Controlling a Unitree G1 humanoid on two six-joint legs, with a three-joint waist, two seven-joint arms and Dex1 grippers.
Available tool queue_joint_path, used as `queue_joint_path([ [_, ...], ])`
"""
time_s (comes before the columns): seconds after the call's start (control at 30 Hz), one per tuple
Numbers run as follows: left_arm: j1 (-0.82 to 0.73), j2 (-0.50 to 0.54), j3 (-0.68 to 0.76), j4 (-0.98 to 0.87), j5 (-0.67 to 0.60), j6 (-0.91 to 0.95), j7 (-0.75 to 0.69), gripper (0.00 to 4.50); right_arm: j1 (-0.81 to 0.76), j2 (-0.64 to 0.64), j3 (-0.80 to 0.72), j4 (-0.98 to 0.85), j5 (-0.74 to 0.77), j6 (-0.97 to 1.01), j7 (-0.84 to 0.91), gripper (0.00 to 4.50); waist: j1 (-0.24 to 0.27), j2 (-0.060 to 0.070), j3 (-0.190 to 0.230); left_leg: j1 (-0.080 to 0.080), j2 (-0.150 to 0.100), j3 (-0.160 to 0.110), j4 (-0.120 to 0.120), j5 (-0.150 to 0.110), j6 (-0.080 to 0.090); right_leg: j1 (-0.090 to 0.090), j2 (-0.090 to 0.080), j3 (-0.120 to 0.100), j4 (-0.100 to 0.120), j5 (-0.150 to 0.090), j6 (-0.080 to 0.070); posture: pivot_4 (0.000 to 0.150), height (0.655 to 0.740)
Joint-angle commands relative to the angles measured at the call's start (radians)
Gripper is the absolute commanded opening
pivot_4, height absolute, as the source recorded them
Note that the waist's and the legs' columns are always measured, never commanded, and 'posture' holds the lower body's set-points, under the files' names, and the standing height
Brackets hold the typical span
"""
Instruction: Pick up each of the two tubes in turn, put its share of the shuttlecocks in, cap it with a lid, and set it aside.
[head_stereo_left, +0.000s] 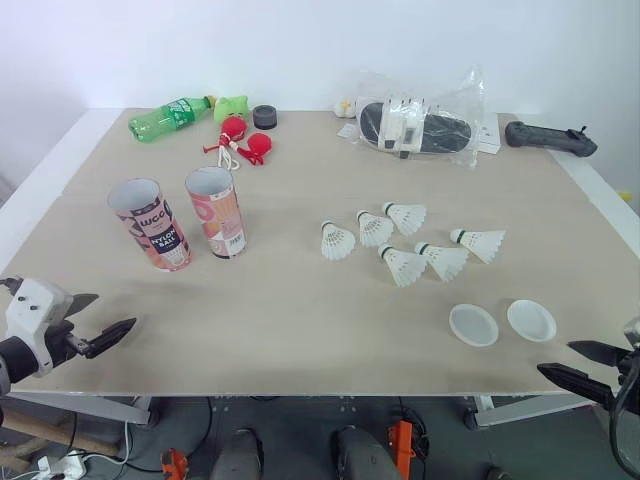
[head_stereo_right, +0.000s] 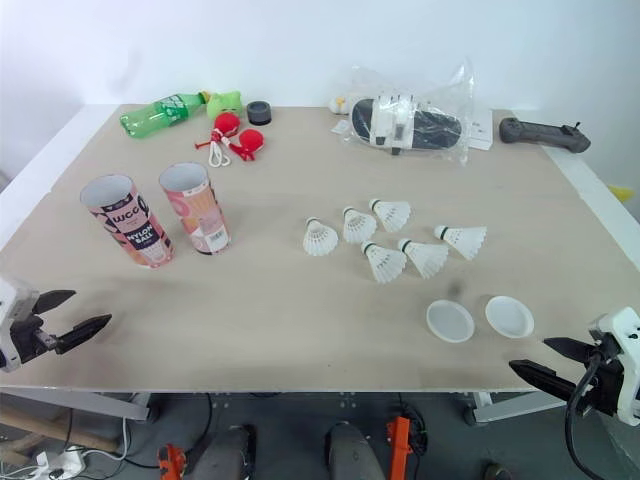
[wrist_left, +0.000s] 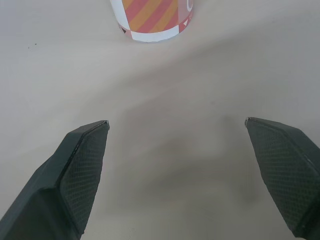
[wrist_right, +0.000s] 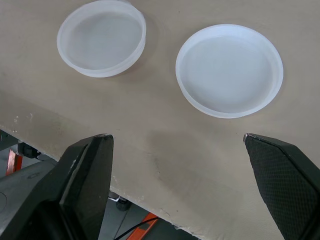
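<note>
Left tube (head_stereo_left: 150, 223), right tube (head_stereo_left: 216, 211): upright, open-mouthed, left of centre on surface (head_stereo_left: 300, 330). Probably light, thin-walled, crushable; grasp mid-wall, gently. Shuttlecocks (head_stereo_left: 404, 266) right of centre: fragile skirts, take by cork. Left tool (head_stereo_left: 108, 315), right tool (head_stereo_left: 557, 358): spread apart, empty, at near edge.

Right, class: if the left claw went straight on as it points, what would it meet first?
Probably the striped tube, standing ahead of the left claw; only bare table lies between.

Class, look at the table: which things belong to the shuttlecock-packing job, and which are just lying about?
For the job: two tubes, six shuttlecocks, two lids.
Lying about: green bottle, green toy, red toy, black disc, plastic bag, black handheld device.
</note>
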Motion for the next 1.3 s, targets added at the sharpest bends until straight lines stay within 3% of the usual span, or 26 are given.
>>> queue_joint_path([
  [0.03,-0.004,0.014,0.033,-0.017,-0.019,0.023,-0.006,4.50,-0.004,-0.018,-0.040,-0.034,0.006,0.010,0.004,4.45,0.000,0.000,0.000,0.000,0.000,0.000,0.000,0.000,0.000,0.000,0.000,0.000,0.000,0.000,0.000,0.150,0.7400],
  [0.7,-0.020,0.007,0.039,-0.061,-0.042,0.090,0.016,4.50,-0.025,-0.015,-0.041,-0.061,0.007,0.055,0.000,4.45,0.000,0.000,0.000,0.001,0.000,0.000,0.000,0.000,0.000,0.001,0.000,0.000,0.000,0.000,0.000,0.150,0.7400],
  [0.9,-0.039,-0.025,0.041,-0.098,-0.089,0.100,0.022,4.50,-0.091,-0.001,-0.049,-0.236,0.177,0.187,-0.007,4.45,-0.002,0.001,0.000,0.002,0.000,0.001,0.000,0.000,0.000,0.001,0.001,0.001,0.001,0.000,0.000,0.150,0.7400],
  [1.0,-0.063,-0.066,0.039,-0.130,-0.105,0.090,0.063,4.50,-0.164,-0.013,0.012,-0.395,0.283,0.267,-0.045,4.45,-0.001,0.001,-0.001,0.003,0.001,0.001,0.001,0.000,0.000,0.002,0.002,0.002,0.002,0.001,0.000,0.150,0.7400],
  [1.1,-0.111,-0.147,0.027,-0.161,-0.083,0.036,0.157,4.50,-0.375,0.043,0.165,-0.554,0.423,0.297,-0.155,4.45,-0.002,0.001,-0.001,0.004,0.001,0.001,0.002,0.000,0.000,0.003,0.002,0.002,0.002,0.002,0.001,0.150,0.7400],
  [1.3,-0.178,-0.259,-0.023,-0.143,-0.008,-0.047,0.286,4.50,-0.683,0.238,0.496,-0.645,0.393,0.273,-0.332,4.45,0.000,-0.003,-0.001,0.003,0.001,0.001,0.003,0.001,0.000,0.003,0.003,0.003,0.002,0.005,0.002,0.150,0.7400],
])
